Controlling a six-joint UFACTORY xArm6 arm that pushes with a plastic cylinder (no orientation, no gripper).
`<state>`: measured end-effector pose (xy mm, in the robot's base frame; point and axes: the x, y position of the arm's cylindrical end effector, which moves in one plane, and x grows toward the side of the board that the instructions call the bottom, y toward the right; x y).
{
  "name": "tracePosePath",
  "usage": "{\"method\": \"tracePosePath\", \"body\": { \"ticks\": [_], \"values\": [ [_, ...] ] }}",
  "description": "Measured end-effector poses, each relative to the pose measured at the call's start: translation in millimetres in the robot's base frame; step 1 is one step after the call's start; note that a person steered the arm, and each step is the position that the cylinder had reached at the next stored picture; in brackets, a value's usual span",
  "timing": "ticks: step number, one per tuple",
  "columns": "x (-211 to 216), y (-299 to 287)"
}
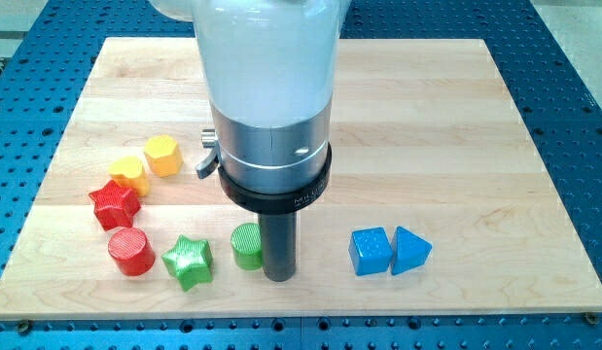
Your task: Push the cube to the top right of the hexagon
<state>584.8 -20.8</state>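
Note:
A blue cube [370, 251] lies near the view's bottom, right of centre, touching a blue triangular block [410, 250] on its right. A yellow hexagon [162, 155] lies at the left, above the other blocks. My tip [279, 274] is at the bottom centre, right beside a green cylinder [247, 245] and about a block's width left of the blue cube. The arm's white and silver body [269, 97] hides the board's middle.
A yellow heart [130, 174], a red star [115, 203], a red cylinder [131, 252] and a green star [189, 261] curve along the left and bottom left. The wooden board [456, 126] ends just below the blocks; a blue perforated table [583, 117] surrounds it.

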Motion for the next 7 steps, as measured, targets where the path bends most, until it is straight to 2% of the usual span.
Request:
{"method": "tracePosePath", "body": {
  "ticks": [2,3,4,6,7],
  "values": [
    [-1.5,0.6],
    [30.5,20.0],
    [33.6,36.8],
    [24.2,107.1],
    [13.0,103.5]
  ]
}}
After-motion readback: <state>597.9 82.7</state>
